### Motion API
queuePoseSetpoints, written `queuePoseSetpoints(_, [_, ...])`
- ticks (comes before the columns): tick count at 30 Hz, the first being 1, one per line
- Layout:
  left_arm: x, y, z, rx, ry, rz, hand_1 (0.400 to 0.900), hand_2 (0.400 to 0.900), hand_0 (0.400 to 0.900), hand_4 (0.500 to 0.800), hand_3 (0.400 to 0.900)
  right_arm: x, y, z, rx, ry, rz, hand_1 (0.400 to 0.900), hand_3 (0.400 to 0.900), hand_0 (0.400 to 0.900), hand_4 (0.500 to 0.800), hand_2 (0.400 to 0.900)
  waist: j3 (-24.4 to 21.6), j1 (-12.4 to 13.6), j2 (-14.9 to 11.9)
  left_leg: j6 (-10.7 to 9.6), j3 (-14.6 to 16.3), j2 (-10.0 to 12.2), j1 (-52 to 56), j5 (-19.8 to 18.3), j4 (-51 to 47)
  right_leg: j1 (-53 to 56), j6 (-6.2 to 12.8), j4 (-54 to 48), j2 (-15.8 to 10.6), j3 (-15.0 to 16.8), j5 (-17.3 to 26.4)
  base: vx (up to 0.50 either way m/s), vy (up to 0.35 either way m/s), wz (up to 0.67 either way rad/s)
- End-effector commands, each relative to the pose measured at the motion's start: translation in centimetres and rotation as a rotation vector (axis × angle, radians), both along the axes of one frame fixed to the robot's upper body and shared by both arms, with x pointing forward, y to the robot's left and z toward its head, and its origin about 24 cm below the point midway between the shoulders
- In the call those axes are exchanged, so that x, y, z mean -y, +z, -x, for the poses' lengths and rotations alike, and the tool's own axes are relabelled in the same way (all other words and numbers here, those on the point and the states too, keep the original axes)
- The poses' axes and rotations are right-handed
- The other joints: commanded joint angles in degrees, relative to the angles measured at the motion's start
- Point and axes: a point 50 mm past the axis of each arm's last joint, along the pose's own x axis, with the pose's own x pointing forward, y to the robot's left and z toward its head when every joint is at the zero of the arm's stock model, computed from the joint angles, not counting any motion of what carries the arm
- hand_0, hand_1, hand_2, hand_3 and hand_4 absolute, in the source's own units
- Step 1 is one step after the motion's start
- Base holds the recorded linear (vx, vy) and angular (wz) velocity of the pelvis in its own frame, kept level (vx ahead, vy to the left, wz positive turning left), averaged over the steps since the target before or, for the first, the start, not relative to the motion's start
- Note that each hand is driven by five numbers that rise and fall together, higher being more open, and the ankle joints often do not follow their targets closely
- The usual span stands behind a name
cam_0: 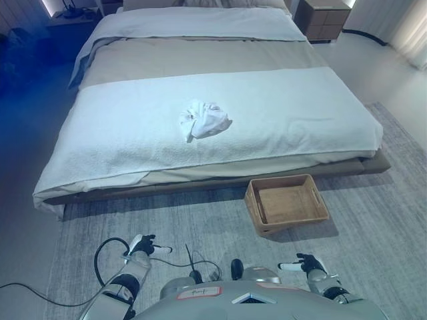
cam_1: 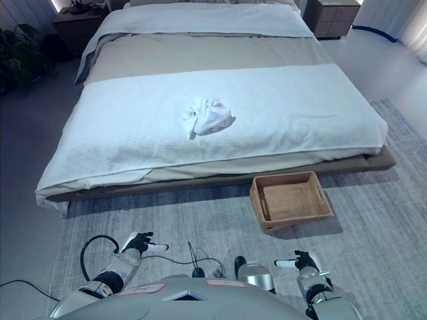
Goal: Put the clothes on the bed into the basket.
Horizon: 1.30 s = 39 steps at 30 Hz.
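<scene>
A crumpled white garment (cam_0: 203,119) lies on the white blanket near the middle of the bed (cam_0: 127,143). An empty wicker basket (cam_0: 286,204) stands on the rug by the bed's foot edge, to the right. My left hand (cam_0: 142,246) hangs low at the lower left, far from the garment, fingers relaxed and holding nothing. My right hand (cam_0: 308,265) hangs low at the lower right, just short of the basket, fingers relaxed and empty. The garment (cam_1: 207,117) and basket (cam_1: 291,199) also show in the right eye view.
A grey rug (cam_0: 373,220) covers the floor before the bed. A wooden nightstand (cam_0: 323,19) stands at the far right of the bed's head. A potted plant (cam_1: 23,50) stands at the far left.
</scene>
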Motion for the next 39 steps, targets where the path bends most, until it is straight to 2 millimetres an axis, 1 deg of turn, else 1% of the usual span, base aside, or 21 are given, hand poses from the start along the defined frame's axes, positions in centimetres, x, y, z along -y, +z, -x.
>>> queuePoseSetpoints(1, [-0.2, 0.9, -2.7, 0.070, -0.017, -0.037, 0.900, 0.900, 0.900, 0.800, 0.900, 1.6, 0.8, -1.9, 0.008, 0.030, 0.064, 0.900, 0.900, 0.900, 0.800, 0.900, 0.80, -0.46, 0.75, -0.76, 3.31, -0.32, -0.32, -1.70, 0.28, 1.26, 2.08, 0.25, 0.65, -0.27, -4.31, 0.00, 0.000, 0.00])
queuePoseSetpoints(8, [-0.4, 1.2, -3.1, 0.095, -0.011, -0.042, 0.900, 0.900, 0.900, 0.800, 0.900, 1.8, 1.0, -2.6, 0.028, 0.039, 0.070, 0.900, 0.900, 0.900, 0.800, 0.900, 1.61, -0.19, 0.84, 0.12, 2.91, -0.89, -1.00, -1.80, 0.28, 0.55, 2.28, 0.28, 0.36, 0.19, -4.00, 0.02, 0.031, -0.01])
queuePoseSetpoints(12, [-0.6, 1.5, -3.6, 0.119, 0.001, -0.047, 0.900, 0.900, 0.900, 0.800, 0.900, 1.7, 1.2, -3.4, 0.046, 0.048, 0.072, 0.900, 0.900, 0.900, 0.800, 0.900, 2.46, 0.31, 1.20, 1.37, 2.65, -1.57, -1.69, -1.81, 0.28, -1.80, 2.46, 4.18, -0.10, 0.71, -5.25, 0.04, 0.106, -0.06])
queuePoseSetpoints(14, [-0.9, 1.6, -3.8, 0.119, -0.002, -0.059, 0.900, 0.900, 0.900, 0.800, 0.900, 1.8, 1.4, -3.9, 0.062, 0.040, 0.073, 0.900, 0.900, 0.900, 0.800, 0.900, 3.14, 0.35, 1.50, 2.20, 2.28, -2.06, -2.17, -2.14, 1.06, -4.01, 2.61, 8.91, -0.31, 1.04, -6.87, 0.06, 0.175, 0.05])
queuePoseSetpoints(15, [-1.0, 1.6, -3.9, 0.118, 0.001, -0.064, 0.900, 0.900, 0.900, 0.800, 0.900, 1.9, 1.5, -4.1, 0.076, 0.026, 0.074, 0.900, 0.900, 0.900, 0.800, 0.900, 3.89, 0.28, 1.84, 3.31, 1.60, -2.91, -2.37, -3.05, 2.21, -7.33, 3.05, 16.73, -0.74, 1.17, -7.61, 0.06, 0.201, 0.19])
queuePoseSetpoints(18, [-0.9, 1.9, -4.4, 0.140, 0.002, -0.054, 0.900, 0.900, 0.900, 0.800, 0.900, 2.2, 1.7, -4.2, 0.100, 0.001, 0.080, 0.900, 0.900, 0.900, 0.800, 0.900, 6.74, -1.24, 1.85, 5.19, 0.12, -4.47, -1.17, -3.46, 2.81, -15.86, 3.45, 35.49, -1.78, 3.03, 0.00, 0.05, 0.241, 0.39])
queuePoseSetpoints(20, [-0.8, 2.3, -5.1, 0.161, -0.013, -0.051, 0.900, 0.900, 0.900, 0.800, 0.900, 2.5, 1.7, -4.0, 0.099, -0.013, 0.089, 0.900, 0.900, 0.900, 0.800, 0.900, 7.89, -2.09, 2.39, 5.20, -0.61, -4.08, -0.06, -3.52, 1.90, -20.63, 2.57, 41.90, -0.75, 2.86, -1.03, 0.15, 0.155, 0.34])
queuePoseSetpoints(22, [-0.9, 2.4, -5.2, 0.163, -0.015, -0.052, 0.900, 0.900, 0.900, 0.800, 0.900, 2.8, 1.6, -3.5, 0.086, -0.034, 0.098, 0.900, 0.900, 0.900, 0.800, 0.900, 7.89, -3.03, 2.85, 4.50, -1.19, -3.79, 2.42, -4.09, 0.39, -23.78, 2.40, 38.46, -0.21, 1.65, -2.70, 0.30, 0.082, 0.38])
queuePoseSetpoints(23, [-0.8, 2.5, -5.6, 0.174, -0.020, -0.052, 0.900, 0.900, 0.900, 0.800, 0.900, 3.0, 1.7, -3.3, 0.086, -0.043, 0.103, 0.900, 0.900, 0.900, 0.800, 0.900, 7.99, -3.93, 3.09, 3.98, -1.92, -3.64, 4.16, -4.96, 0.31, -23.88, 2.55, 33.63, 0.39, 0.83, -3.25, 0.40, 0.041, 0.51])
queuePoseSetpoints(25, [-0.6, 2.8, -6.1, 0.191, -0.036, -0.047, 0.900, 0.900, 0.900, 0.800, 0.900, 3.3, 1.7, -2.9, 0.081, -0.057, 0.105, 0.900, 0.900, 0.900, 0.800, 0.900, 7.72, -5.51, 3.00, 2.89, -3.28, -3.96, 7.48, -7.19, 0.28, -24.03, 3.87, 21.28, 1.78, 0.15, -1.01, 0.49, -0.008, 0.46])
queuePoseSetpoints(26, [-0.6, 2.9, -6.3, 0.195, -0.040, -0.046, 0.900, 0.900, 0.900, 0.800, 0.900, 3.4, 1.7, -2.7, 0.075, -0.060, 0.107, 0.900, 0.900, 0.900, 0.800, 0.900, 7.29, -6.23, 2.86, 2.27, -3.82, -4.27, 9.54, -8.26, 0.28, -24.03, 4.83, 12.23, 2.88, -0.35, 1.80, 0.51, -0.044, 0.27])
queuePoseSetpoints(27, [-0.6, 2.9, -6.5, 0.196, -0.046, -0.050, 0.900, 0.900, 0.900, 0.800, 0.900, 3.4, 1.7, -2.7, 0.073, -0.062, 0.107, 0.900, 0.900, 0.900, 0.800, 0.900, 7.03, -6.43, 2.52, 1.68, -4.04, -4.56, 10.36, -8.80, 0.28, -24.01, 5.49, 7.63, 2.97, -0.82, 3.29, 0.38, -0.034, 0.15])
queuePoseSetpoints(29, [-0.5, 3.1, -6.8, 0.209, -0.050, -0.050, 0.900, 0.900, 0.900, 0.800, 0.900, 3.4, 1.7, -2.7, 0.075, -0.062, 0.106, 0.900, 0.900, 0.900, 0.800, 0.900, 6.86, -7.02, 2.60, 1.16, -4.65, -4.30, 12.29, -9.19, 0.28, -23.78, 5.79, 3.05, 3.87, -1.53, 4.77, 0.49, -0.075, 0.23])
queuePoseSetpoints(31, [-0.5, 3.2, -6.8, 0.221, -0.060, -0.044, 0.900, 0.900, 0.900, 0.800, 0.900, 3.7, 1.7, -2.2, 0.071, -0.071, 0.106, 0.900, 0.900, 0.900, 0.800, 0.900, 5.45, -8.13, 3.38, -0.11, -5.90, -3.21, 15.71, -7.73, 0.83, -22.72, 4.35, 5.09, 5.49, -0.99, 5.07, 0.81, -0.164, 0.49])
queuePoseSetpoints(33, [-0.3, 3.2, -6.6, 0.222, -0.061, -0.039, 0.900, 0.900, 0.900, 0.800, 0.900, 3.8, 1.6, -1.8, 0.064, -0.070, 0.103, 0.900, 0.900, 0.900, 0.800, 0.900, 4.64, -8.61, 4.66, -2.25, -5.95, -2.49, 13.93, -2.33, 8.83, -20.50, 2.69, 6.78, 6.68, 0.07, 4.97, 0.52, -0.114, 0.17])
queuePoseSetpoints(34, [-0.3, 3.2, -6.6, 0.222, -0.061, -0.040, 0.900, 0.900, 0.900, 0.800, 0.900, 3.8, 1.6, -1.8, 0.064, -0.070, 0.102, 0.900, 0.900, 0.900, 0.800, 0.900, 4.51, -8.58, 4.51, -2.23, -5.96, -2.67, 13.73, -2.26, 8.89, -20.63, 2.71, 6.72, 6.54, 0.16, 5.07, 0.58, -0.147, 0.17])
queuePoseSetpoints(35, [0.3, 3.4, -7.0, 0.250, -0.072, -0.025, 0.900, 0.900, 0.900, 0.800, 0.900, 3.7, 1.8, -2.4, 0.090, -0.064, 0.098, 0.900, 0.900, 0.900, 0.800, 0.900, 4.84, -9.00, 5.90, -6.67, -4.13, -1.81, 8.00, 7.17, 24.42, -16.99, 0.56, 8.04, 7.58, -0.12, 2.80, 0.56, -0.180, 0.29])
queuePoseSetpoints(36, [0.5, 3.6, -7.4, 0.262, -0.081, -0.024, 0.900, 0.900, 0.900, 0.800, 0.900, 3.7, 1.9, -2.8, 0.104, -0.059, 0.099, 0.900, 0.900, 0.900, 0.800, 0.900, 5.50, -8.77, 5.67, -8.67, -3.16, -1.39, 2.75, 10.94, 35.87, -14.78, -0.97, 8.36, 7.34, -0.14, 1.14, 0.71, -0.260, 0.32])
queuePoseSetpoints(37, [0.6, 3.9, -7.9, 0.279, -0.083, -0.025, 0.900, 0.900, 0.900, 0.800, 0.900, 3.8, 2.1, -3.4, 0.118, -0.054, 0.102, 0.900, 0.900, 0.900, 0.800, 0.900, 6.45, -7.83, 5.13, -8.93, -2.66, -0.93, -2.06, 12.13, 44.24, -12.08, -2.18, 7.91, 6.88, 0.07, -0.28, 0.44, -0.231, 0.09])
queuePoseSetpoints(38, [0.6, 4.0, -8.1, 0.287, -0.085, -0.035, 0.900, 0.900, 0.900, 0.800, 0.900, 3.8, 2.3, -4.0, 0.136, -0.050, 0.107, 0.900, 0.900, 0.900, 0.800, 0.900, 7.20, -6.62, 3.92, -7.89, -2.64, -1.81, -6.61, 11.77, 51.15, -9.99, -2.98, 7.63, 6.26, 0.91, -1.31, 0.44, -0.261, -0.04])
queuePoseSetpoints(39, [0.5, 4.2, -8.3, 0.301, -0.082, -0.049, 0.900, 0.900, 0.900, 0.800, 0.900, 3.7, 2.4, -4.7, 0.154, -0.041, 0.110, 0.900, 0.900, 0.900, 0.800, 0.900, 7.98, -5.43, 2.84, -6.05, -1.83, -1.12, -10.89, 9.67, 55.25, -7.94, -3.59, 7.52, 5.86, 1.35, -2.29, 0.29, -0.173, -0.08])
